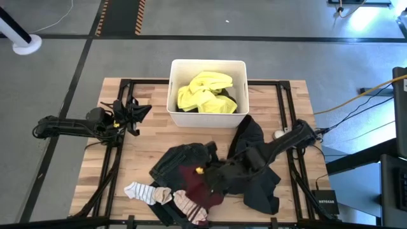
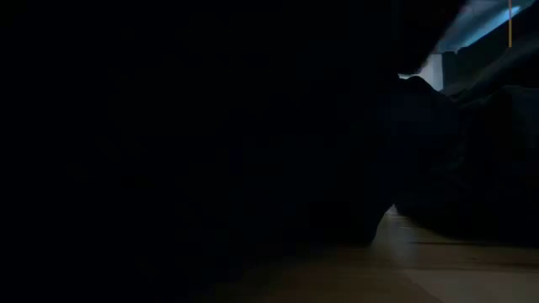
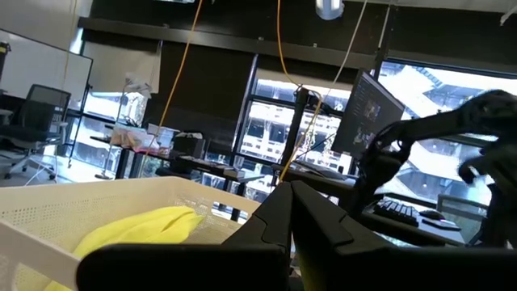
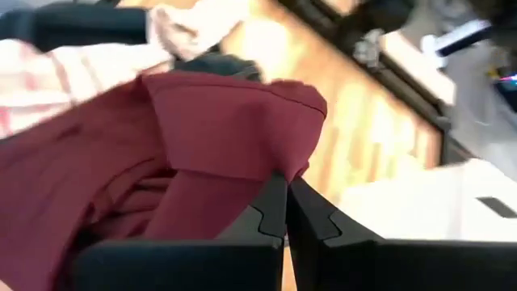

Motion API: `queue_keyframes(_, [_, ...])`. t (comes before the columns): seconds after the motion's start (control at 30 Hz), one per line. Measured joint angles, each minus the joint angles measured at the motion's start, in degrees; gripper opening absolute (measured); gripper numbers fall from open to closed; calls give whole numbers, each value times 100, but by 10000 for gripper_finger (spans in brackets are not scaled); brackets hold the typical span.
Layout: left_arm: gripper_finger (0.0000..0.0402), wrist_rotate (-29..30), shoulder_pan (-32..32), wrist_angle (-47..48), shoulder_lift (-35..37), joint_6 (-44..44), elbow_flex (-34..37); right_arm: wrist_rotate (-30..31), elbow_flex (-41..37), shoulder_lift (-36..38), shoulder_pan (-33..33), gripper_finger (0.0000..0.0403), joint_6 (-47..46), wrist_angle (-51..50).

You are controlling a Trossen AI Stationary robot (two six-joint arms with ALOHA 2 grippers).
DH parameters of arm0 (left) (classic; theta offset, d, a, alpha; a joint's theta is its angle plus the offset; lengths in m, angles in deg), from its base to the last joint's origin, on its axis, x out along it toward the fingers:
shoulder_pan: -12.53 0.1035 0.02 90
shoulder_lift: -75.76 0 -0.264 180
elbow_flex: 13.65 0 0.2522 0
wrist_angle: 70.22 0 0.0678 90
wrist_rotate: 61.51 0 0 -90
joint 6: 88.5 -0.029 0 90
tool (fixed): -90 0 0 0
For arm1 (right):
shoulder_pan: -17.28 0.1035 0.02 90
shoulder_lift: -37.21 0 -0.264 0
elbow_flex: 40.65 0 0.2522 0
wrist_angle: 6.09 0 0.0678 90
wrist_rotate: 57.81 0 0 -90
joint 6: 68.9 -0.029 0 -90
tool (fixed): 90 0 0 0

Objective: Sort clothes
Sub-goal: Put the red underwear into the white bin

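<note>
A heap of clothes lies at the table's near middle: a black garment (image 1: 254,137), a dark denim piece (image 1: 178,159), a pale sock (image 1: 141,191) and a pink striped piece (image 1: 189,205). A bright yellow garment (image 1: 203,92) lies in the white bin (image 1: 208,62). My right gripper (image 1: 213,173) is raised above the heap, shut at a maroon garment (image 4: 202,129). My left gripper (image 1: 137,111) is shut and empty, left of the bin; the yellow garment also shows in its wrist view (image 3: 137,230). My right gripper has its shut fingertips (image 4: 275,194) at a folded edge of the maroon garment (image 4: 279,166), coming from the table's right side, slanting down. The cloth seems pinched between the two tips; one layer or several, I cannot tell. The garment hangs from the fingertips.
The black garment spreads under my right arm toward the table's right near corner. Dark cloth close to the lens (image 2: 210,151) blocks most of the low view. Bare wood (image 1: 146,143) shows between my left gripper and the heap. A small white thing (image 1: 278,134) lies at the right.
</note>
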Motion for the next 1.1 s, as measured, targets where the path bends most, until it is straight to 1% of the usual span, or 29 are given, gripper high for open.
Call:
queue_keyframes(0.07, [4, 0, 0, 0, 2, 2, 0, 193, 0, 175, -91, 4, 28, 15])
queue_keyframes(0.23, [4, 0, 0, 1, 1, 2, 0, 1144, 0, 584, -349, 11, 147, 78])
queue_keyframes(0.37, [4, 0, 0, 2, 2, 0, 0, 1514, 0, 962, -649, 8, 256, 174])
queue_keyframes(0.53, [4, 0, 0, 2, 2, 0, 0, 1981, 2, 1399, -1174, 10, 296, 216])
queue_keyframes(0.7, [4, 0, 0, 2, 2, 0, 0, 2181, 2, 1726, -1813, 12, 503, 355])
queue_keyframes(0.97, [4, 0, 0, 2, 2, -2, 0, 2187, 2, 1938, -2922, 13, 1087, 895])
queue_keyframes(1.03, [4, 0, 0, 2, 2, -2, 0, 2145, 2, 1944, -3169, 13, 1149, 893])
queue_keyframes(1.1, [4, 0, 0, 2, 2, -2, 0, 1903, 2, 1908, -3382, 14, 1029, 851])
